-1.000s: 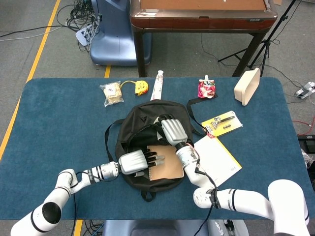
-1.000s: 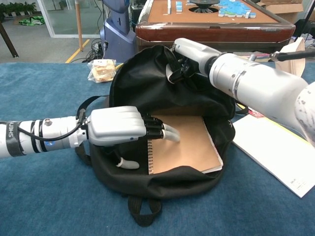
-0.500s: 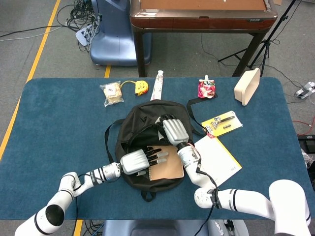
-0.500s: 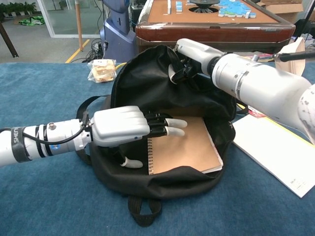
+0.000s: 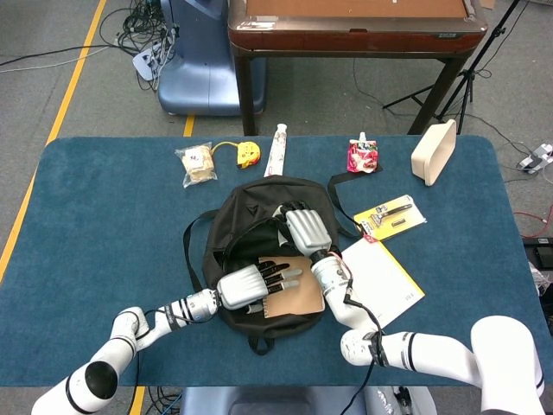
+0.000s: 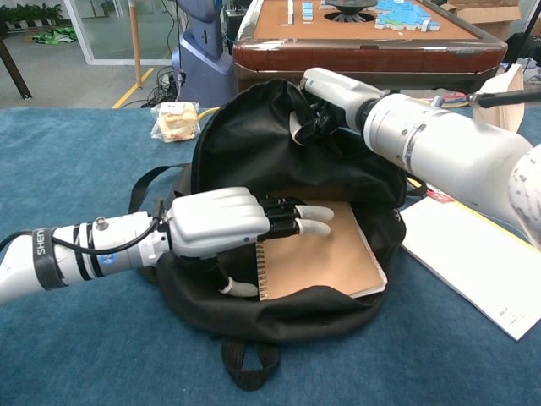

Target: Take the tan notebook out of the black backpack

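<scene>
The left hand [image 6: 221, 225] has slid further over the tan notebook [image 6: 317, 254], fingers spread, thumb beside the spiral edge; the right hand [image 6: 325, 100] grips the black backpack [image 6: 254, 144] rim, plain in chest view.

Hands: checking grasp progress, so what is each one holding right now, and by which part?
The right hand grips the black backpack by its upper opening edge. The left hand holds nothing yet; its fingers lie over the tan notebook.
</scene>
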Robot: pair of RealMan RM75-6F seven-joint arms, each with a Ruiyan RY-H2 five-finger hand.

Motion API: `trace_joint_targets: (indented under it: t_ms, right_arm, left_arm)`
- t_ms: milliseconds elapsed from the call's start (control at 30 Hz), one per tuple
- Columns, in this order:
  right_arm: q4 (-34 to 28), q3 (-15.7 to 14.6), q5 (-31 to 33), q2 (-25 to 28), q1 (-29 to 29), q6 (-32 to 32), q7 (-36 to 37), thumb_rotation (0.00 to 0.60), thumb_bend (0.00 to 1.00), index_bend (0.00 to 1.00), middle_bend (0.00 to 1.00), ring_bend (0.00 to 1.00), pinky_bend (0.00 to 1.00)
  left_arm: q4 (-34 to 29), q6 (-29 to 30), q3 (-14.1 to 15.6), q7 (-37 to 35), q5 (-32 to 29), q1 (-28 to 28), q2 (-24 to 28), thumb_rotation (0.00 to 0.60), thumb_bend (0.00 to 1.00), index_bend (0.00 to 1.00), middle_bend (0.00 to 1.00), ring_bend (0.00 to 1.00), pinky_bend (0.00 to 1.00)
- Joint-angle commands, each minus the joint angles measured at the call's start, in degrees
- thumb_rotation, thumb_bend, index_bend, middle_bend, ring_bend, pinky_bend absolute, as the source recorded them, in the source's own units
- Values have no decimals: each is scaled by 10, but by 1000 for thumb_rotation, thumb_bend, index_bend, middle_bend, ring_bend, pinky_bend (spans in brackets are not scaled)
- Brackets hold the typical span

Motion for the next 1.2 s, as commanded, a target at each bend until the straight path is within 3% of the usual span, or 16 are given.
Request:
trace_joint_targets:
  t_ms: [33, 233, 600, 1200]
  right_arm:
    - [0, 0, -1, 0, 0, 0, 0, 600, 814, 737, 349, 173, 143]
    - [-1, -1, -2, 1, -1, 1, 1, 600, 814, 737, 348, 173, 143]
    - [-4, 1, -2, 5, -3, 4, 2, 600, 814, 737, 348, 173, 143]
    - [5, 0, 0, 3, -1, -2, 4, 600, 814, 737, 348, 173, 143]
  left_arm:
    - [0, -3, 3, 3, 0, 0, -2, 600, 166, 0, 0, 25, 173]
    - [-3, -10, 0, -3, -8, -2, -6, 600, 166, 3, 0, 22, 166]
    - [-10, -34, -6, -28, -22, -12, -16, 600, 172, 171, 0, 18, 154]
    - [-5, -35, -18, -31, -40, -13, -22, 600, 473, 250, 0, 21, 153]
